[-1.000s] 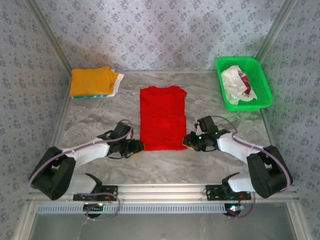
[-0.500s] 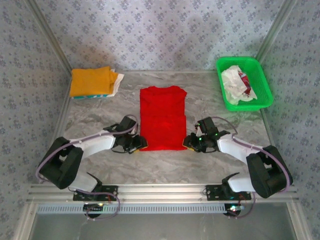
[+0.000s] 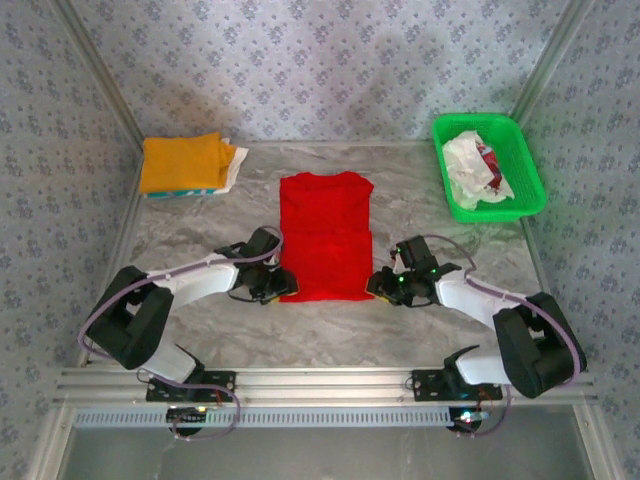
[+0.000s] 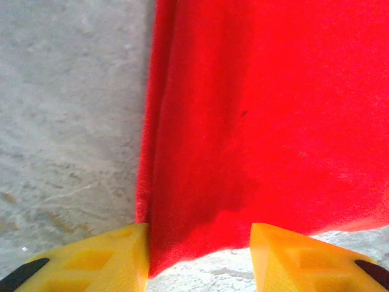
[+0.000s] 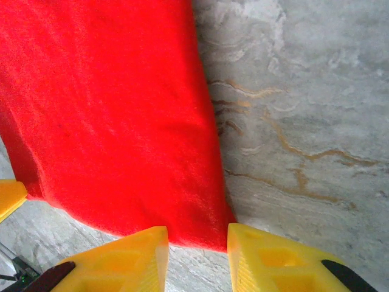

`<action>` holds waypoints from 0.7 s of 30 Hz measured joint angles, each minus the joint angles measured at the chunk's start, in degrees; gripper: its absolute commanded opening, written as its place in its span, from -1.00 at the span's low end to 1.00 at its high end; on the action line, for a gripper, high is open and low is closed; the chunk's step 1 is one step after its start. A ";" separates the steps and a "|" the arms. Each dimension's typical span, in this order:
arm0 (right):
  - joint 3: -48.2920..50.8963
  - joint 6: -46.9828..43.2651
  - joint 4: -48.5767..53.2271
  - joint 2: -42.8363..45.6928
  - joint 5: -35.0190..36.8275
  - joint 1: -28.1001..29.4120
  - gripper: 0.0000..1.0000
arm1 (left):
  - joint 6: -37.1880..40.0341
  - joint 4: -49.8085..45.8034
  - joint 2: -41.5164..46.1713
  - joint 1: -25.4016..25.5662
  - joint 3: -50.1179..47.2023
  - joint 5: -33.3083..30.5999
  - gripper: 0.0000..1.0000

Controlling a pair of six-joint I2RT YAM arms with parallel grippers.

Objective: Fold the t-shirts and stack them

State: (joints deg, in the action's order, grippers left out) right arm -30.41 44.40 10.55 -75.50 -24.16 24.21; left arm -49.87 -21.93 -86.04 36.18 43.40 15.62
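From above, the red t-shirt (image 3: 325, 235) lies flat in the middle of the tabletop (image 3: 330, 335). The left hand (image 3: 283, 288) is at its near left corner and the right hand (image 3: 378, 287) at its near right corner. Bare tabletop lies behind both hands. The orange-yellow t-shirt (image 3: 180, 162) is well beyond the left hand, and the green basket (image 3: 530, 195) is well beyond the right hand.

Left wrist: the fingers (image 4: 109, 261) stand apart, straddling the hem corner.

Right wrist: the fingers are narrow, with the corner tip between them. I cannot tell whether they grip it.
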 measured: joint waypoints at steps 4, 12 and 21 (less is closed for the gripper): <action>0.17 0.00 -0.04 0.02 0.04 -0.35 -0.33 | 0.37 -0.76 0.07 0.02 0.00 -0.46 -0.11; 0.24 0.00 -0.28 0.11 0.04 -0.35 -0.32 | 0.87 0.42 -1.79 0.98 0.02 -0.59 -0.55; 0.28 0.07 0.00 1.14 0.00 -1.73 -0.22 | 1.38 0.61 -1.36 1.07 0.04 -2.38 -1.00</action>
State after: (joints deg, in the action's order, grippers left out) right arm -30.13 44.47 10.55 -74.37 -24.16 22.48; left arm -48.49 -21.32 -87.39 37.26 43.44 13.23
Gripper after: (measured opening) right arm 0.375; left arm 0.043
